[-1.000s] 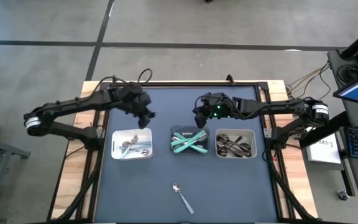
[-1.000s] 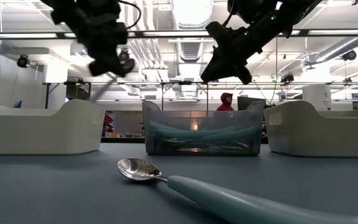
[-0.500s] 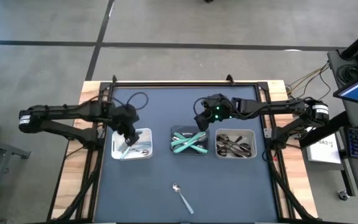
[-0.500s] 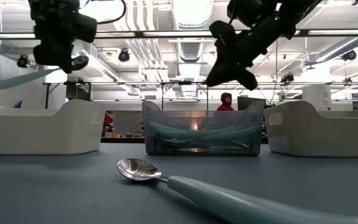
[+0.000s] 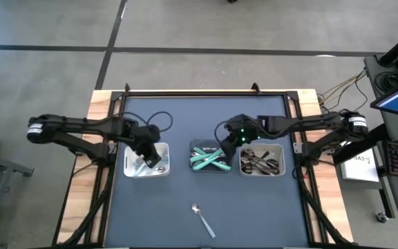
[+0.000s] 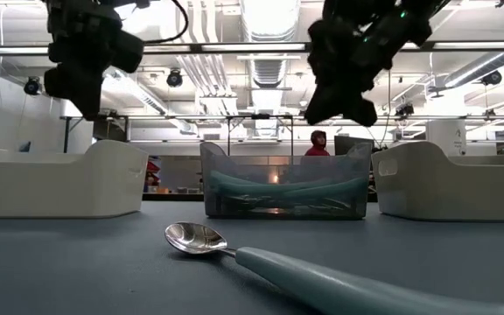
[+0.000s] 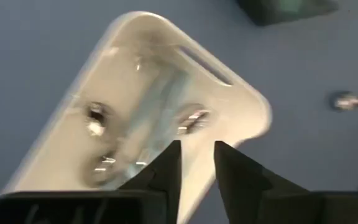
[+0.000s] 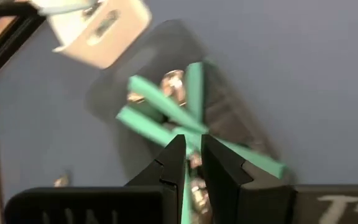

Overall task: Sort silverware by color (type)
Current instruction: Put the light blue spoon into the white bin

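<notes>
One piece left loose: teal-handled spoon flat on the blue mat, well clear of both claws, on the near side of the tray row. Rest looks sorted: light-blue-handled pieces in the white tray right under the left gripper, teal pieces in the dark middle tray under the right gripper, dark pieces in the tray just beside the right claw. Left gripper's fingers sit a narrow gap apart with nothing between them. Right gripper's fingers are nearly together; a thin teal sliver shows in the gap, but can't tell whether that's a held piece or the tray contents behind. Handling guess for the spoon: light, rigid, and low-profile, so there's little to get under. Bowl is polished and curved, likely to slip; the teal handle looks matte and thicker. I'd pinch across the handle mid-length, fingers straddling it, with the tips down at the mat. Risk: it skates or pivots if grabbed off-centre.
</notes>
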### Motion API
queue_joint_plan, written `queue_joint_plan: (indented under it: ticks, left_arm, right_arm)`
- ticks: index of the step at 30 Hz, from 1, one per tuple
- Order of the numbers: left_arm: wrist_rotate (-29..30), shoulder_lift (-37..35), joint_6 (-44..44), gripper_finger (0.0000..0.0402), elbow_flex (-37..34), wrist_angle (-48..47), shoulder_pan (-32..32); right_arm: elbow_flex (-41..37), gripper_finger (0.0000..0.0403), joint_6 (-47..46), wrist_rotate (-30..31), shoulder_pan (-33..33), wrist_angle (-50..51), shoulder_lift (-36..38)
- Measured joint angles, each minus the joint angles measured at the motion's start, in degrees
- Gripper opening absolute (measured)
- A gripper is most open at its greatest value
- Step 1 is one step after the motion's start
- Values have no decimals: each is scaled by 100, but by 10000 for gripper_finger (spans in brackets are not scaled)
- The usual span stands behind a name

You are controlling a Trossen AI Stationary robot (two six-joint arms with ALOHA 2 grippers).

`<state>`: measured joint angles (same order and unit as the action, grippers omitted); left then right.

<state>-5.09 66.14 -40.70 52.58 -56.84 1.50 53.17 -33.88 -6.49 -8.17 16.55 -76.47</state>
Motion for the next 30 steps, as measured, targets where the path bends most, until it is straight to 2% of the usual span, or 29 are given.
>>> queue_joint_plan:
  ticks: [7,17,24,27,30]
  left_arm:
    - [-945,402,-43,115,0,1577,-377]
    - [-756,1474,1703,119,11,3740,-1667]
    - [-673,2513,4188,119,833,3508,-2223]
    - [-251,3016,5290,119,1320,3160,-2317]
    - [123,3530,6005,119,1857,2808,-2336]
  right_arm:
    - [0,43,69,49,621,-9,235]
    - [0,43,47,60,1144,29,254]
    - [0,43,-251,395,1355,67,252]
    - [0,43,-379,645,1451,89,251]
    - [0,43,-753,810,1524,121,249]
